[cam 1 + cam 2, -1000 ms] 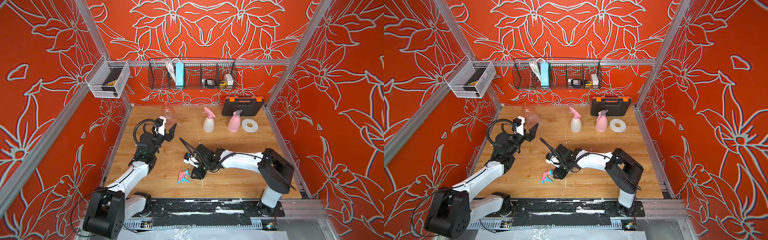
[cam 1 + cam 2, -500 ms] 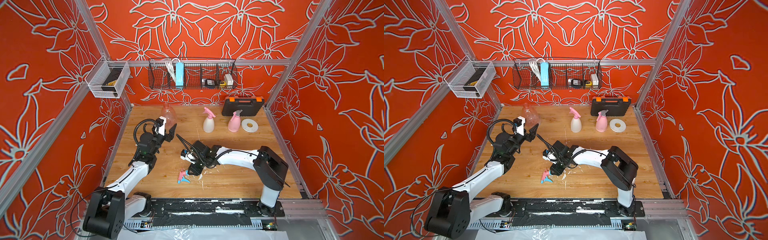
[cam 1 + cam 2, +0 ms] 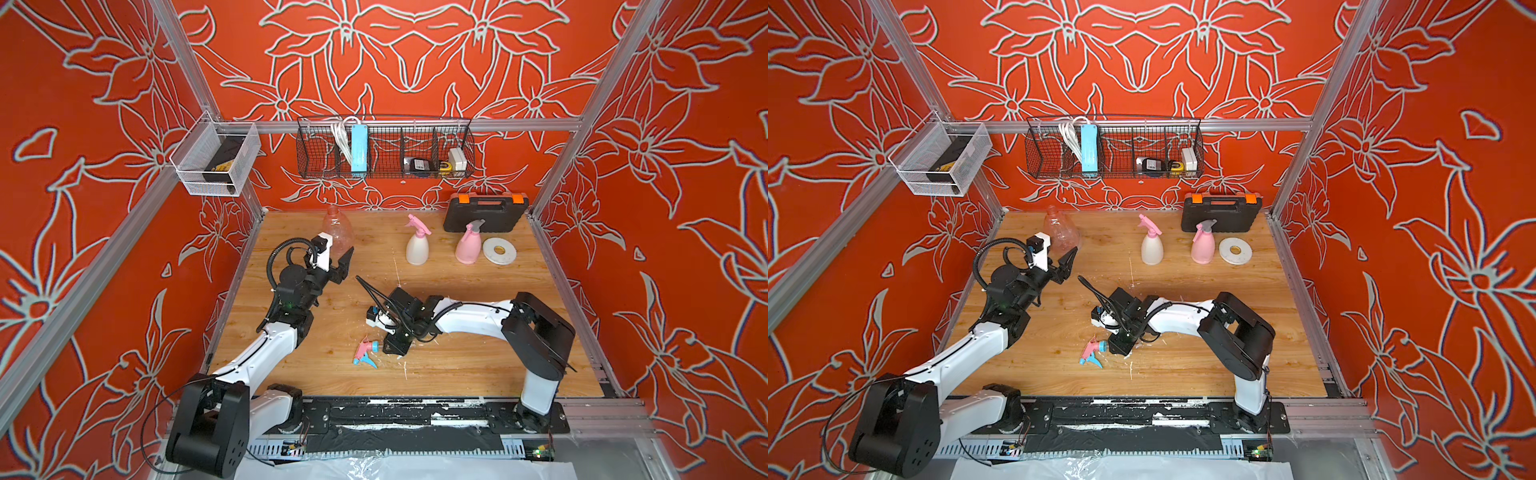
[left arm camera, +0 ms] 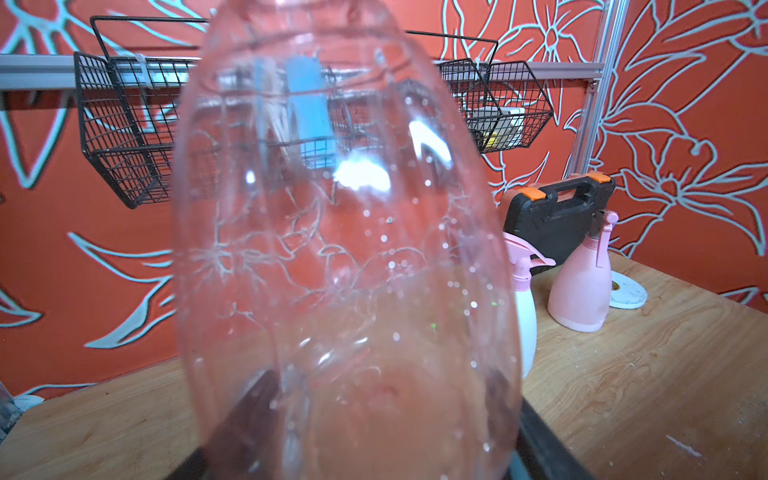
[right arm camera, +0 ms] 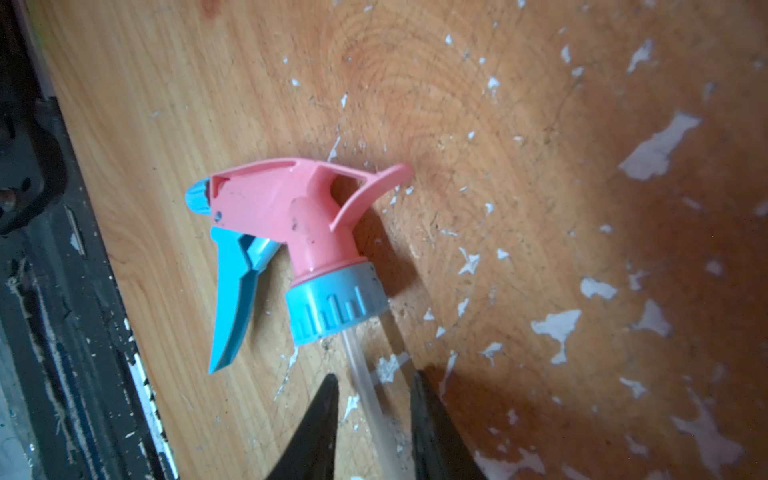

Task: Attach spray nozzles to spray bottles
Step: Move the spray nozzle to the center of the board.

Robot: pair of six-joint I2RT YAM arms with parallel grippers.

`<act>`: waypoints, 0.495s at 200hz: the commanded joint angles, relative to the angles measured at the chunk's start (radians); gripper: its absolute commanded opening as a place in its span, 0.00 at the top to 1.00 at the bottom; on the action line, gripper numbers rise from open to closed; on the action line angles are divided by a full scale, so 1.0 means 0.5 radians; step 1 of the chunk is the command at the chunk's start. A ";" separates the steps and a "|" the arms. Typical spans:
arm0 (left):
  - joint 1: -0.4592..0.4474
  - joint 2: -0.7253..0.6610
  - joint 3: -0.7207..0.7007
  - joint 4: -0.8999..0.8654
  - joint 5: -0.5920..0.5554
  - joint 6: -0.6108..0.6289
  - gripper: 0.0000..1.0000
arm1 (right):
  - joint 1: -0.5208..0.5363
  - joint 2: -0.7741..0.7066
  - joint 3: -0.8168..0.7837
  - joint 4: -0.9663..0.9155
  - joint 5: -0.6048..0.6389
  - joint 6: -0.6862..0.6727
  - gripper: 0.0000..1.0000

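Clamping left jaws on the transparent bottle [image 4: 345, 249], I straddle the nozzle [image 5: 307, 224] dip tube [image 5: 365, 390], right jaws narrowly apart.

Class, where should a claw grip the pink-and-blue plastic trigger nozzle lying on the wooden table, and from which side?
Probably the pink neck just above the blue ribbed collar, from straight above: the nozzle lies flat on its side, so both neck flanks are exposed. The clear dip tube looks too thin and bendy.

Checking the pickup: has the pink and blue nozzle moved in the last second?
Yes. The pink and blue nozzle has shifted and turned slightly.
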 commanded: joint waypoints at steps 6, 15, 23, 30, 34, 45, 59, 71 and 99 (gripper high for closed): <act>0.013 -0.008 0.044 0.071 0.030 -0.011 0.50 | 0.016 -0.005 -0.048 0.055 0.058 0.021 0.79; 0.013 -0.010 0.041 0.068 0.030 -0.008 0.50 | 0.015 -0.009 -0.053 0.065 0.085 0.029 0.82; 0.014 -0.011 0.038 0.067 0.033 -0.005 0.50 | 0.018 -0.021 -0.062 0.072 0.110 0.034 0.85; 0.013 -0.012 0.035 0.067 0.036 -0.005 0.50 | 0.015 -0.036 -0.073 0.079 0.134 0.046 0.87; 0.013 -0.014 0.035 0.067 0.035 -0.005 0.50 | 0.016 -0.048 -0.080 0.085 0.145 0.051 0.90; 0.014 -0.014 0.035 0.066 0.051 0.000 0.49 | 0.015 -0.088 -0.106 0.101 0.189 0.072 0.98; 0.013 -0.016 0.035 0.066 0.085 0.019 0.49 | 0.013 -0.161 -0.149 0.125 0.259 0.110 1.00; 0.011 -0.017 0.035 0.079 0.108 0.014 0.48 | 0.002 -0.236 -0.201 0.156 0.336 0.162 1.00; -0.044 0.013 0.041 0.105 0.157 0.001 0.48 | -0.136 -0.466 -0.386 0.218 0.532 0.343 1.00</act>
